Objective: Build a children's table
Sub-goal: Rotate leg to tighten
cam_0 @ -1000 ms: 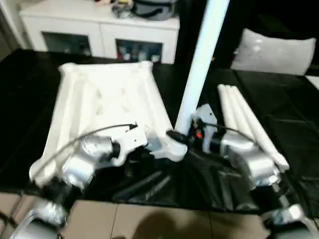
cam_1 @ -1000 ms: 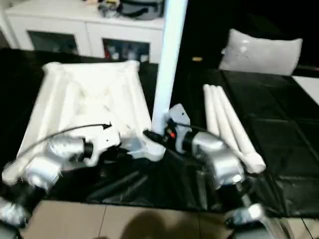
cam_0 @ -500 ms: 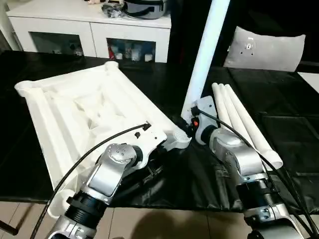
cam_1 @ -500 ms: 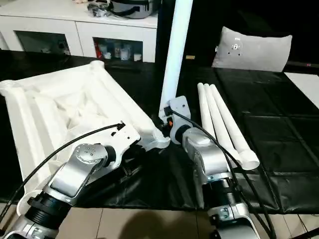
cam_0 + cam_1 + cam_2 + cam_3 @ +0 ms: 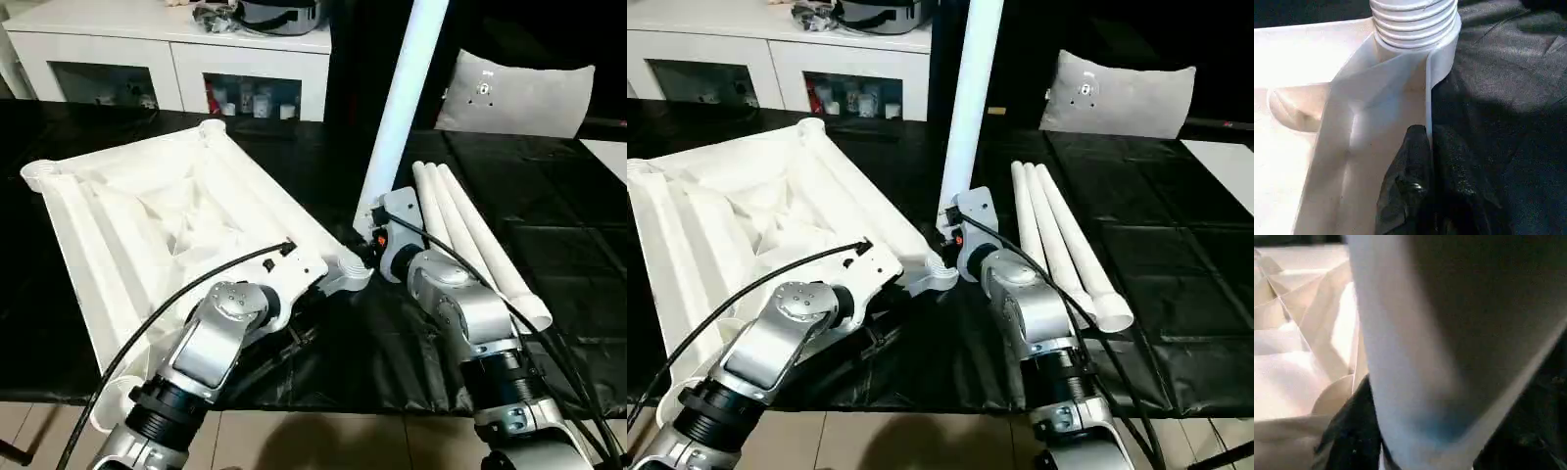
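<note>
The white table top [image 5: 167, 225] lies underside up on the black-covered table, ribs showing, turned at an angle. One white leg [image 5: 397, 108] stands upright at its near right corner socket [image 5: 351, 274]. My right gripper [image 5: 370, 240] is shut on that leg's lower end, and the leg [image 5: 1415, 357] is close up in the right wrist view. My left gripper [image 5: 328, 286] is shut on the top's rim beside the same corner. In the left wrist view a black finger [image 5: 1410, 186] presses the rim wall [image 5: 1430, 83] below the top's threaded corner fitting. Three more legs [image 5: 470, 240] lie side by side to the right.
A white pillow [image 5: 514, 93] rests at the back right. White glass-door cabinets [image 5: 176, 59] stand behind the table with clutter on top. Black sheeting [image 5: 568, 225] covers the table, and its front edge is near my forearms, above a tiled floor.
The table top has swung so its far end points more to the left, then stayed nearly still. The upright leg and both grippers keep their hold at the corner.
</note>
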Available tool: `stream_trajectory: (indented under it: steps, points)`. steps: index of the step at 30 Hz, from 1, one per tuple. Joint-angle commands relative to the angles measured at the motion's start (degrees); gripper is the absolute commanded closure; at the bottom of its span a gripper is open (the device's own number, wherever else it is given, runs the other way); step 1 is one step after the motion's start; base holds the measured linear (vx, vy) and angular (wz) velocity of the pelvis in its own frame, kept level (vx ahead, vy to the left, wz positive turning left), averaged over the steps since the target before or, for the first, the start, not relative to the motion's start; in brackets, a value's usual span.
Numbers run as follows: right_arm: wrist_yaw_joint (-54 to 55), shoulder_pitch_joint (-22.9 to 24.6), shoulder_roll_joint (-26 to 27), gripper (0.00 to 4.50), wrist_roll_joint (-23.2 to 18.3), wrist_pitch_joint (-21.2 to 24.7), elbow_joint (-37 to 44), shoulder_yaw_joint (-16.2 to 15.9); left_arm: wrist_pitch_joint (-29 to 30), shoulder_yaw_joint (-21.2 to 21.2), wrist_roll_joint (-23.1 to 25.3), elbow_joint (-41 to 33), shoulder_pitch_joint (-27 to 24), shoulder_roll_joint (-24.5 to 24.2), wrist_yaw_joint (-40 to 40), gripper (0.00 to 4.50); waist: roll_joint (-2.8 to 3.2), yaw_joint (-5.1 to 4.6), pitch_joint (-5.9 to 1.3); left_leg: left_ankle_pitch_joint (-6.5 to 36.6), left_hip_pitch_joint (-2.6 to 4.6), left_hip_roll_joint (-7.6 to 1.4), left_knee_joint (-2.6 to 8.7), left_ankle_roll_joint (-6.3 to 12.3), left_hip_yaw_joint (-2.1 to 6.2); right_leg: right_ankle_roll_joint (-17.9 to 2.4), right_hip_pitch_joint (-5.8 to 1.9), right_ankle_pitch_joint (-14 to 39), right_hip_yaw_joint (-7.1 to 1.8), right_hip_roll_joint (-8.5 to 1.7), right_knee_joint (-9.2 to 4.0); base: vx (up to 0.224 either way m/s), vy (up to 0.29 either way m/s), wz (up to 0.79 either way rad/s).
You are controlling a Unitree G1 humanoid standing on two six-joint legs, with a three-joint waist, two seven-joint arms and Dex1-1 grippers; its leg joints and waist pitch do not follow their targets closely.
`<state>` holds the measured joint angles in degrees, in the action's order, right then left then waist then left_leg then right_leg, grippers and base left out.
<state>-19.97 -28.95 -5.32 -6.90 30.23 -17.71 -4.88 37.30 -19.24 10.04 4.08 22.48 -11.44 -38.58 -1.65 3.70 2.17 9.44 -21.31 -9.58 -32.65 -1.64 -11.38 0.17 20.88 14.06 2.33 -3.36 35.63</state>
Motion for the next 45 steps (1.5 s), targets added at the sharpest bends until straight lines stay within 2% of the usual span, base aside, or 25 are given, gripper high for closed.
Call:
stream_trajectory:
  steps: [1,3,9,11,16,19,22,23,25,28,32,39,40,43,44,45]
  points:
    - [0.5,2.69,-0.28,1.73,0.85,4.92,-5.49,-0.7,-0.84,-1.11,-0.18,-2.74,1.52,0.15,-0.09,4.5,0.49,0.11,-1.98,20.96,1.27,-4.06,4.58,-3.55,2.72,-8.13,-0.09,15.95,-3.23,-5.46,-6.03,0.0,0.0,0.0]
    - [0.38,2.8,-0.4,1.49,0.8,5.1,-5.21,-0.74,-0.91,-1.15,-0.26,-2.67,1.56,-0.18,-0.01,4.5,0.46,0.14,-2.14,17.5,0.97,-4.16,4.52,-2.99,2.59,-8.7,-0.34,11.18,-3.15,-5.3,-5.55,0.0,0.0,0.0]
    - [-1.76,3.49,-1.59,1.0,0.66,4.3,-3.52,-1.62,-2.41,-1.27,0.03,-2.08,1.56,-1.99,-0.47,4.5,0.58,0.33,-2.28,15.01,0.92,-4.24,4.29,-2.39,2.43,-9.52,-0.64,8.04,-2.99,-5.34,-5.34,0.0,0.0,0.0]
    - [-3.29,3.97,-2.38,0.82,0.53,3.34,-2.39,-2.04,-3.31,-1.19,-0.05,-1.69,1.56,-2.71,-0.59,4.5,0.56,0.41,-2.49,12.75,0.79,-4.29,4.22,-2.01,2.37,-9.98,-0.97,4.32,-2.82,-5.27,-4.95,0.0,0.0,0.0]
    - [-11.05,5.99,-6.2,0.35,-1.73,0.32,3.16,-2.6,-8.96,-1.73,-0.62,0.36,1.54,-6.46,-4.23,4.5,0.57,0.99,-2.61,10.05,0.7,-4.2,3.84,-0.24,2.2,-10.31,-1.29,-0.77,-2.78,-5.33,-4.62,0.0,0.0,0.0]
    - [-15.39,6.55,-9.1,0.2,-2.43,-1.37,4.58,-2.94,-11.99,-2.14,-1.27,1.37,1.53,-8.44,-6.84,4.5,0.57,1.59,-2.64,9.63,0.82,-4.29,3.64,0.38,2.13,-10.48,-1.4,-1.07,-2.73,-5.37,-4.49,0.0,0.0,0.0]
    - [-17.88,6.68,-10.87,0.03,-2.75,-2.72,4.99,-3.04,-14.16,-2.43,-1.76,1.99,1.53,-9.62,-8.67,4.5,0.58,1.61,-2.61,9.3,0.83,-4.27,3.66,0.39,2.09,-11.29,-1.33,-1.51,-2.64,-5.3,-4.36,0.0,0.0,0.0]
    - [-22.24,6.74,-13.78,0.03,-3.32,-4.69,5.76,-3.14,-17.4,-2.9,-2.1,3.02,1.59,-11.29,-11.2,4.5,0.59,1.65,-2.64,9.8,0.9,-4.32,3.63,0.38,2.12,-11.5,-1.41,-0.83,-2.59,-5.36,-4.34,0.0,0.0,0.0]
    - [-27.17,6.89,-16.47,0.03,-4.29,-6.45,6.89,-3.23,-19.47,-3.56,-2.52,4.05,1.75,-12.81,-13.29,4.5,0.55,1.81,-2.71,9.5,0.93,-4.35,3.47,0.68,2.06,-11.51,-1.51,-1.8,-2.63,-5.35,-4.19,0.0,0.0,0.0]
    - [-31.21,6.84,-18.92,0.03,-4.63,-8.45,7.51,-3.68,-22.21,-4.29,-2.65,5.65,2.18,-14.04,-15.13,4.5,0.48,1.95,-2.67,8.8,0.88,-4.29,3.37,1.55,2.01,-11.78,-1.46,-3.02,-2.57,-5.27,-4.05,0.0,0.0,0.0]
    - [-36.84,5.96,-21.93,0.03,-3.66,-12.56,5.94,-5.6,-26.79,-5.9,-2.21,8.46,2.88,-15.76,-18.68,4.5,0.4,2.28,-2.82,9.01,0.92,-4.34,3.12,2.09,2.01,-12.64,-1.5,-1.74,-2.5,-5.5,-4.01,0.0,0.0,0.0]
    - [-40.57,4.22,-21.39,0.03,-3.65,-15.74,2.34,-7.3,-29.68,-6.93,-3.62,9.08,3.0,-16.43,-23.05,4.5,0.46,2.63,-2.94,7.95,1.06,-4.43,2.92,2.49,1.87,-14.17,-1.43,-3.29,-2.47,-5.46,-3.6,0.0,0.0,0.0]
    - [-40.37,3.72,-20.92,0.03,-3.31,-16.22,1.22,-7.46,-29.87,-7.01,-3.74,9.2,3.11,-16.37,-23.29,4.5,0.71,2.85,-3.02,7.59,1.13,-4.46,2.87,2.52,1.89,-14.33,-1.37,-3.88,-2.44,-5.48,-3.46,0.0,0.0,0.0]
    - [-40.09,2.43,-19.63,0.03,-2.86,-17.47,-1.77,-7.68,-30.54,-7.15,-3.96,9.66,3.42,-16.19,-23.66,4.5,0.53,2.87,-3.02,7.88,1.03,-4.35,2.83,2.2,1.85,-14.75,-1.42,-3.77,-2.36,-5.5,-3.42,0.0,0.0,0.0]
    - [-40.34,2.13,-19.25,0.29,-2.93,-17.78,-2.58,-7.73,-30.73,-7.17,-4.06,9.81,3.51,-16.11,-23.83,4.5,0.57,2.83,-2.97,8.2,1.0,-4.36,2.88,2.05,1.89,-14.72,-1.42,-3.21,-2.36,-5.48,-3.47,0.0,0.0,0.0]
    - [-40.77,1.79,-18.87,0.36,-2.96,-18.27,-3.59,-7.87,-31.01,-7.14,-4.05,10.05,3.6,-15.96,-24.02,4.5,0.62,2.82,-2.95,8.91,1.09,-4.44,2.94,1.65,1.92,-14.6,-1.37,-2.32,-2.36,-5.43,-3.51,0.0,0.0,0.0]
